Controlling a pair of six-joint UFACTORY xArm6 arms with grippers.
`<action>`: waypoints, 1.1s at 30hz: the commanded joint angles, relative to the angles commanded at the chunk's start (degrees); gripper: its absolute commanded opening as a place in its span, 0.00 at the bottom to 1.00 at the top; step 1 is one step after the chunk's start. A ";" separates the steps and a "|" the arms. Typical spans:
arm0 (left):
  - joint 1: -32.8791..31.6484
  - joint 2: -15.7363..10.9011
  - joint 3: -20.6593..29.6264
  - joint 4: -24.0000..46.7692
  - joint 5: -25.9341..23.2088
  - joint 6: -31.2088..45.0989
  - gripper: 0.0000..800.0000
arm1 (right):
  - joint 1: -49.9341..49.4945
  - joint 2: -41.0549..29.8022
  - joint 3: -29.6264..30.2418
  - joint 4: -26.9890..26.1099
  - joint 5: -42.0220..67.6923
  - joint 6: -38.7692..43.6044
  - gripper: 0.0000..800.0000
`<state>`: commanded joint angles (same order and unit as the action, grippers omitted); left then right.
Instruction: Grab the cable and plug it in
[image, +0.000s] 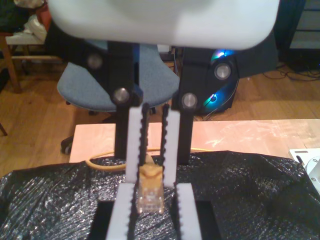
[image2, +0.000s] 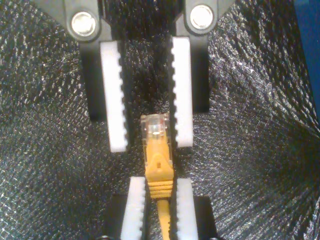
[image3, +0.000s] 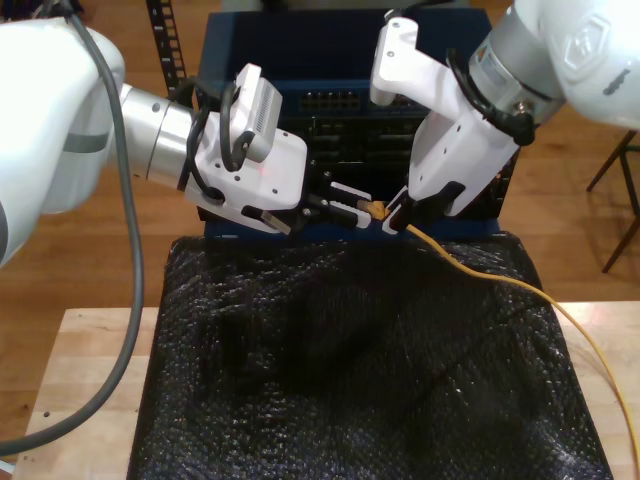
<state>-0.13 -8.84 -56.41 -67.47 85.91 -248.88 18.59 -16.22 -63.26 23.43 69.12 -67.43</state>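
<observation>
1. My first hand (image: 150, 180) is clamped on the cable (image: 150, 172), pinching the yellow-orange boot just behind the clear plug (image: 150, 199).
2. My second hand (image2: 151, 145) is parted around the plug tip. One pad (image2: 182, 95) sits close against the plug, while the other pad (image2: 114, 95) stands off with a visible gap, so it is not gripping.
3. In the exterior view the two hands meet nose to nose. My second hand (image3: 355, 212) reaches in from that view's left and my first hand (image3: 393, 222) from its right.
4. The plug hangs in the air between them, above the black bubble wrap (image3: 330, 370) and in front of the blue rack of network gear (image3: 330, 110).
5. From my first hand the cable (image3: 520, 285) trails down across the wrap and off toward the exterior view's lower right, over the wooden counter (image3: 90, 380).
6. I judge the grab done, since the cable is off the wrap and firmly held. The plugging is not: the plug sits in no socket. What looks to be left is settling the grip between the hands, carrying the plug to a port and pushing it home.
7. The second wrist view gives the plug's alignment between the open pads, with the latch side facing the camera. The first wrist view adds the slack cable looping behind the hand and an office chair (image: 100, 90) beyond the counter. The exterior view shows the rack's port rows and how the cable runs.
</observation>
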 joint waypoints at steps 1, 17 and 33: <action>0.00 0.00 0.00 0.00 0.09 0.00 0.21 | 0.00 0.00 0.00 0.00 0.00 0.00 0.01; 0.09 0.00 0.00 0.00 0.18 0.00 0.19 | 0.09 0.00 -0.09 0.00 0.00 0.00 0.01; 0.09 0.00 0.18 0.00 0.18 0.09 0.01 | 0.09 0.09 0.00 0.00 -0.09 0.09 0.06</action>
<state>-0.04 -8.84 -56.23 -67.47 86.09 -248.79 18.68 -16.13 -63.26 23.43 69.03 -67.34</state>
